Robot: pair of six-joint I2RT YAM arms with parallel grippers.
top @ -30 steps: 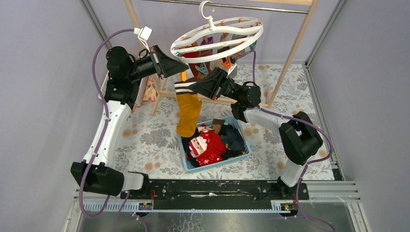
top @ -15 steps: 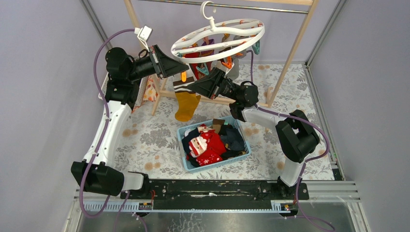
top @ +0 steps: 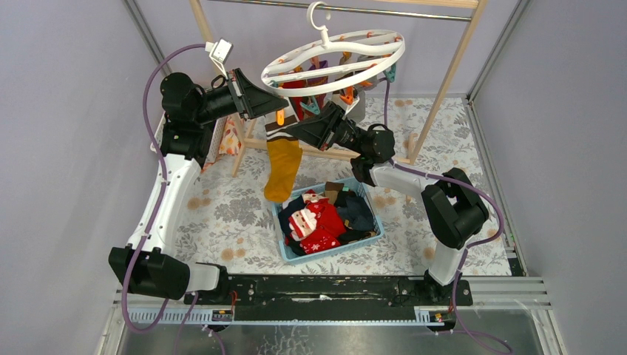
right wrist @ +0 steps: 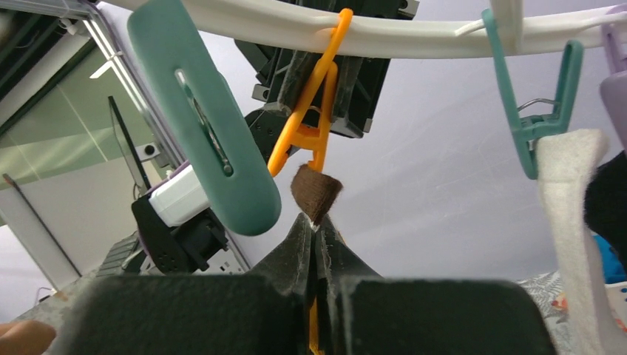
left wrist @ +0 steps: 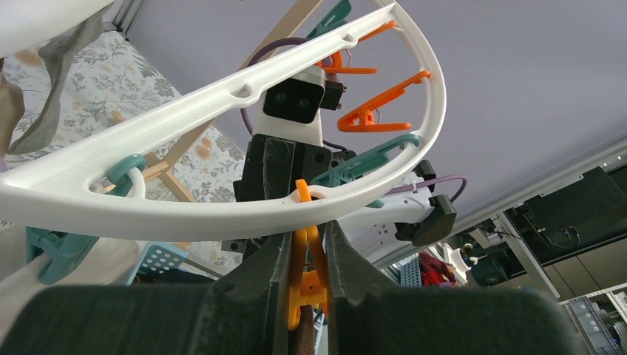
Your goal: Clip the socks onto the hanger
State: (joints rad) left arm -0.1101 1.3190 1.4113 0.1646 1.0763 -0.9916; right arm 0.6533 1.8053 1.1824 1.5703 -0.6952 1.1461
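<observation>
A lab test cell: plain pale lavender walls (top: 66, 111), aluminium frame posts (top: 143, 29), bolted arm rail (top: 333, 285).

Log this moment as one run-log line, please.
left gripper: shut on orange clip | right gripper: shut on mustard sock | cuff just under clip, unclipped

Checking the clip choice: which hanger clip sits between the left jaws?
The orange clip held between them; the other orange clips and teal clips are outside the jaws.

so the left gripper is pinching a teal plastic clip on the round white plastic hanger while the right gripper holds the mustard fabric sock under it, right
Wrong colour: in the left wrist view the left gripper pinches an orange plastic clip on the round white plastic hanger. The right gripper does hold the mustard fabric sock under it.
</observation>
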